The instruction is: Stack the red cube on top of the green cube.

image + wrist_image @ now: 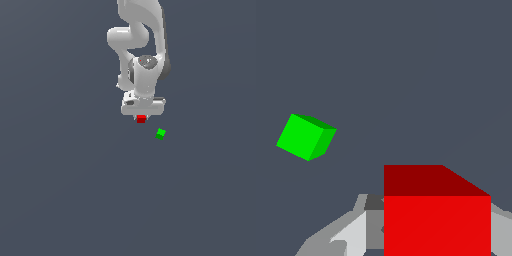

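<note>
The white claw (pixel 141 116) is clamping the small bright red cube (pixel 141 119), lifted off the grey table (pixel 60 190). The small bright green cube (pixel 160 133) is sitting near, toward the exterior view's right. Carrying seems underway; next, centring above green and lowering.

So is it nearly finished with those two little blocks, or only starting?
About midway, I'd say. Done: the red cube sits in the robot's hand, and the wrist view shows it between the fingers. In hand: carrying it toward the green cube, which lies apart on the grey floor, just to the exterior view's right. Left: bring the red one over the green one, set it on top and let go.
</note>
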Controlling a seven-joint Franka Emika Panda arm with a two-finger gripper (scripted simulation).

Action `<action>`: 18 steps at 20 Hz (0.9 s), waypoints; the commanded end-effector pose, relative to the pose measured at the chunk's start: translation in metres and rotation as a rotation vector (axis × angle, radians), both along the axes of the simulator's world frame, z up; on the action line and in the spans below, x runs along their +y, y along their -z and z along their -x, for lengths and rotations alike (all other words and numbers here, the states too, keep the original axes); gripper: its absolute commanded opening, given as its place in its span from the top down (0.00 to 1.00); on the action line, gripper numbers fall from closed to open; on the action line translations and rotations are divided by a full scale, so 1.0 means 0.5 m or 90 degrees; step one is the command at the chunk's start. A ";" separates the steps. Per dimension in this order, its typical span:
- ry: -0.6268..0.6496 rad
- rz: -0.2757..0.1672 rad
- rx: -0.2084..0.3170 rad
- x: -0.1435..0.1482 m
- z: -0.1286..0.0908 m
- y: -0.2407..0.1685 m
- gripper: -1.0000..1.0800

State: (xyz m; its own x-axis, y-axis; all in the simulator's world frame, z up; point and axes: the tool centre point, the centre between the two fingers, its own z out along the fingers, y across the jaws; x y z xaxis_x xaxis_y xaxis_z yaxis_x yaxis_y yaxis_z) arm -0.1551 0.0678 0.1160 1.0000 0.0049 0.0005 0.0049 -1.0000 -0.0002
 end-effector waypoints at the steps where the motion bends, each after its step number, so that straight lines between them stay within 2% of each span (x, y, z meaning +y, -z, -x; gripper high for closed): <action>1: 0.000 0.000 0.000 0.000 0.000 -0.008 1.00; 9: 0.000 0.000 0.000 0.021 -0.006 0.005 1.00; 18: 0.000 -0.001 0.000 0.127 -0.035 0.059 1.00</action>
